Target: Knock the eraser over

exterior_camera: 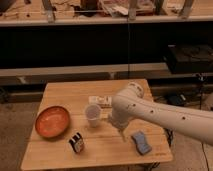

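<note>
A: One view only, the camera view. Wooden table (60, 95); the eraser (76, 142) stands upright near the front edge, left of centre, striped face toward the camera. An orange bowl (51, 121) sits just to its far left, apart from it. A clear cup (93, 114) stands to its far right, near but not touching.

B: Gripper position?

A: The gripper (121, 131) hangs below the white arm's elbow, right of the cup and well right of the eraser, well above the table. It is spread open. A blue pad (141, 142) lies flat to its right; a small white box (100, 100) lies beyond the cup.

B: Step in hand?

A: My reading: approach not finished, no contact with the eraser yet. To do it well, travel left along the near side of the cup, keeping the arm clear of it, since the cup looks light and easy to tip. Strike the eraser high on its body, not at the base, so it topples instead of sliding. Push leftward or toward the far side, not off the front edge.
</note>
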